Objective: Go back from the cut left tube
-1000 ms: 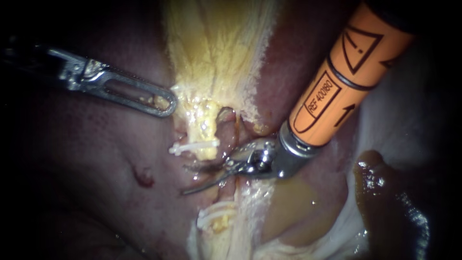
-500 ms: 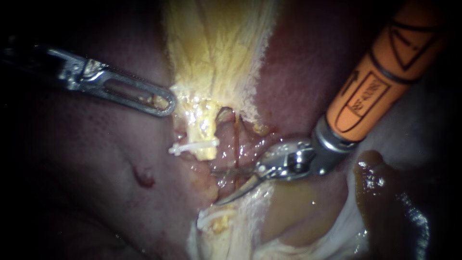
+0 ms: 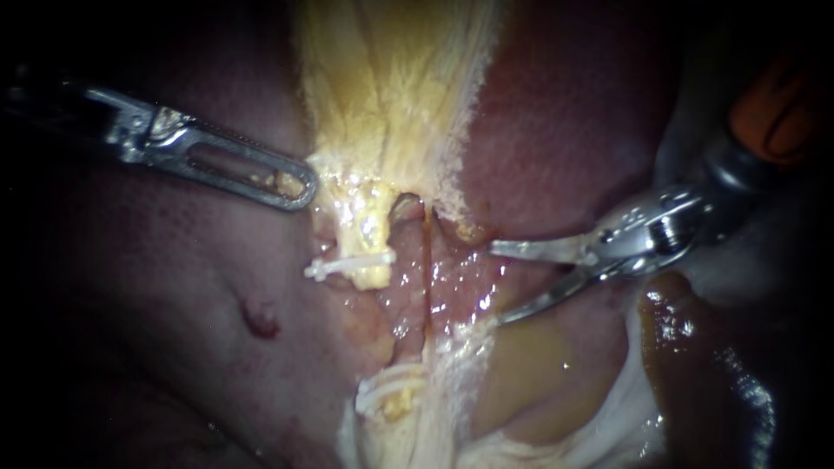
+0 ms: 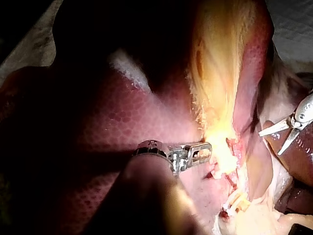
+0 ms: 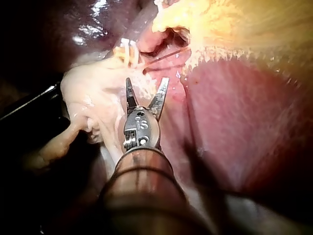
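Near the cut tube [image 3: 368,230], right instrument [image 3: 495,285] agape

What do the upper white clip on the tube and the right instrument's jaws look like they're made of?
The clip looks like plastic: matte white, no metallic glint. The right instrument has open jaws that look like polished steel: silvery, with bright highlights.
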